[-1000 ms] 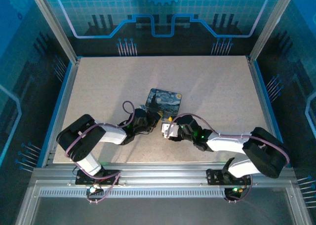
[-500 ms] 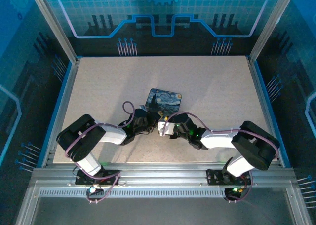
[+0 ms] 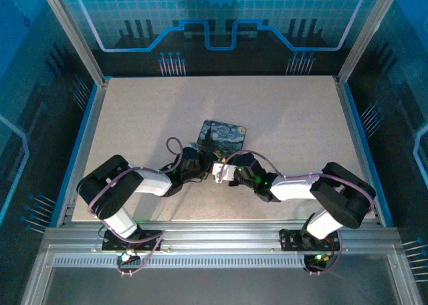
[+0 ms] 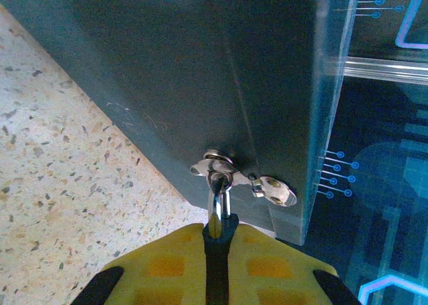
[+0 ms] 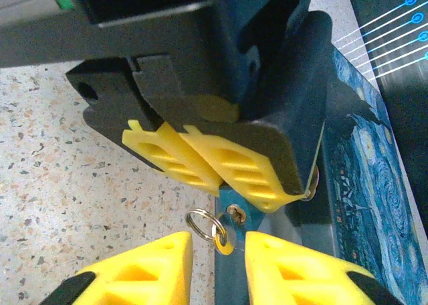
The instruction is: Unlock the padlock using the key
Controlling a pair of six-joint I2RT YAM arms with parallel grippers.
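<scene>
Left arm (image 3: 150,181) bent inward (low), left fingers (image 4: 167,265) clamp padlock (image 5: 228,202); right fingers (image 5: 147,268) apart, seemingly flanking key (image 5: 226,235)

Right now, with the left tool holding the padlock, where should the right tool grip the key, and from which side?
Grip the key by its flat head, which seems to jut from the padlock toward the right tool, not the loose ring hanging off it. Come straight along the key, opposite the left tool, pinching its flat faces so it can be twisted.
</scene>
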